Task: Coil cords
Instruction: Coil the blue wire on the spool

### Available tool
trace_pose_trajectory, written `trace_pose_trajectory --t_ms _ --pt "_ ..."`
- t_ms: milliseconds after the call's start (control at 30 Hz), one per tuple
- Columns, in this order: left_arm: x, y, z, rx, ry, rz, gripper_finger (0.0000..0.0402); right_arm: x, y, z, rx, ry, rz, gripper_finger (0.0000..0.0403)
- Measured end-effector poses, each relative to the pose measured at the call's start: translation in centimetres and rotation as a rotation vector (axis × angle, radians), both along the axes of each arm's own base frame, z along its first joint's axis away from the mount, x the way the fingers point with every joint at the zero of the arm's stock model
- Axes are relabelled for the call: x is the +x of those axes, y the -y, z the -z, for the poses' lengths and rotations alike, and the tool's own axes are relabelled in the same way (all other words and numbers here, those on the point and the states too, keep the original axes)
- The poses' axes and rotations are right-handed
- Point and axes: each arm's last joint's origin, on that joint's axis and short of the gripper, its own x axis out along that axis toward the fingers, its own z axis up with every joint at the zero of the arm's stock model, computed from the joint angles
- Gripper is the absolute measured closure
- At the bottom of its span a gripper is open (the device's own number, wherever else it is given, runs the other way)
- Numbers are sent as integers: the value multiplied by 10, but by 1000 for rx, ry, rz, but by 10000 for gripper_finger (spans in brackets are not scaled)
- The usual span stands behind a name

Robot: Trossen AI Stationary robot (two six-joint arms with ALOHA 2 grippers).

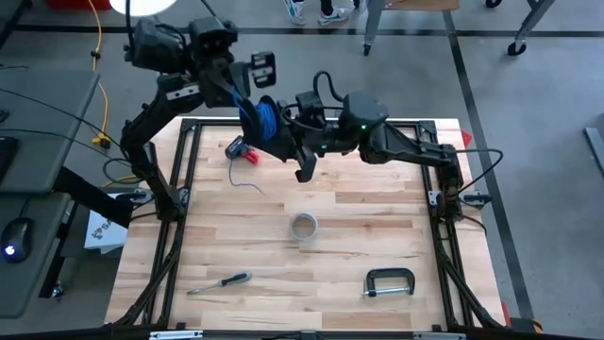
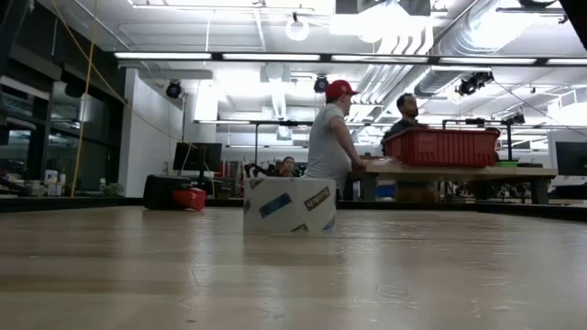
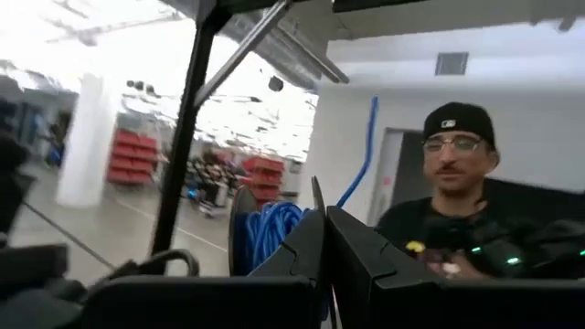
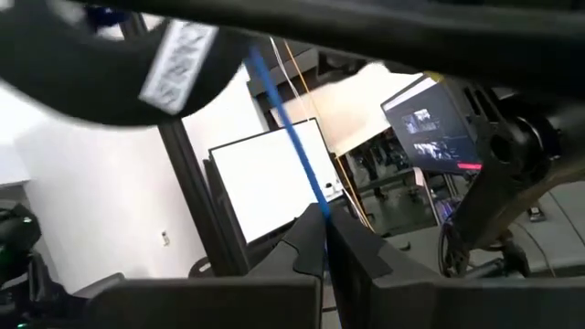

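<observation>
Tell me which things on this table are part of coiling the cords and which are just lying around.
Part of the job:
blue cord, coiled, held up between both grippers
pale grey cord, loose on the table
left gripper
right gripper

Lying about:
tape roll
screwdriver
C-clamp
red object

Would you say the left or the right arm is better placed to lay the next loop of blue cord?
Probably right: right gripper pinches the free blue cord, while left gripper holds the coil.
</observation>
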Motion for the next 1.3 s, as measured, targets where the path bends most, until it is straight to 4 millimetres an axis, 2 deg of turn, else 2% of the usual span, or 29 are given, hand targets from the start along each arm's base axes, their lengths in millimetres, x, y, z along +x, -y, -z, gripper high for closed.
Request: trace_pose_trajectory --t_ms 267,433,600,733,833,933,1067,1300 --pt "-29 -18 -9 106 88 -115 396 -4 6 -4 -82 25 54 403" --pt "-42 -25 -14 108 135 -193 397 -4 10 -2 -166 18 163 390" --pt "-46 -25 -18 88 196 -257 397 2 10 7 -222 -33 200 313" --pt "-43 -27 -17 85 212 -282 397 -1 11 8 -285 -86 351 242" --pt "-44 -27 -18 73 222 -293 397 2 12 16 -353 -172 458 210" --pt "-45 -27 -18 62 228 -302 397 3 14 24 -402 -265 557 200" --pt "-45 -27 -19 60 233 -308 397 1 12 26 -447 -308 639 199" --pt "-45 -29 -21 2 283 -385 397 2 4 27 -450 -300 544 199"
